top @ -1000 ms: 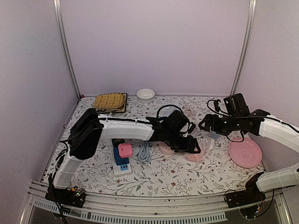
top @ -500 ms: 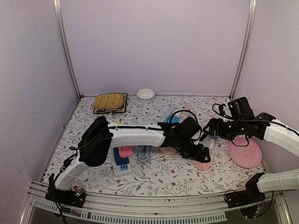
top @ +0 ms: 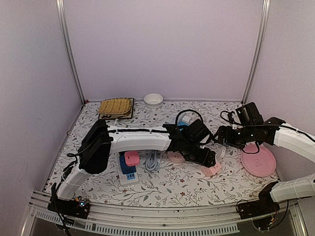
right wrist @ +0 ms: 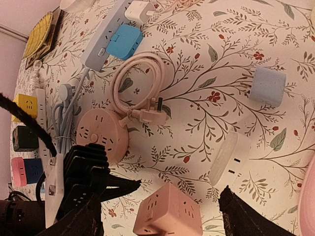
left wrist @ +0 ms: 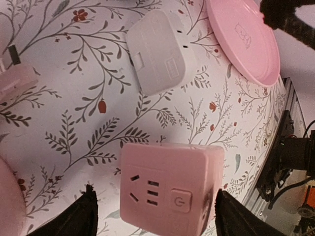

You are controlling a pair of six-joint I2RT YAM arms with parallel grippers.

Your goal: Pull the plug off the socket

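Floral table [left wrist: 74,98], pink socket cube [left wrist: 170,194] between spread fingers [left wrist: 81,219], left hand [left wrist: 155,192]

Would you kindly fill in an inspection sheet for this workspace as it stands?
Surface: floral table, no spills seen.
Job's things: pink cube socket lies between the fingers of the left hand; no plug in its visible face.
Clutter: white adapter, pink plate, white bowl, woven mat, round pink socket, pale blue cube.
Hands: left hand open astride the cube; right hand open, empty.
Cables: pink coiled cable loose; grey cable beside the white power strip.
Surroundings: plain lilac walls, metal frame posts.
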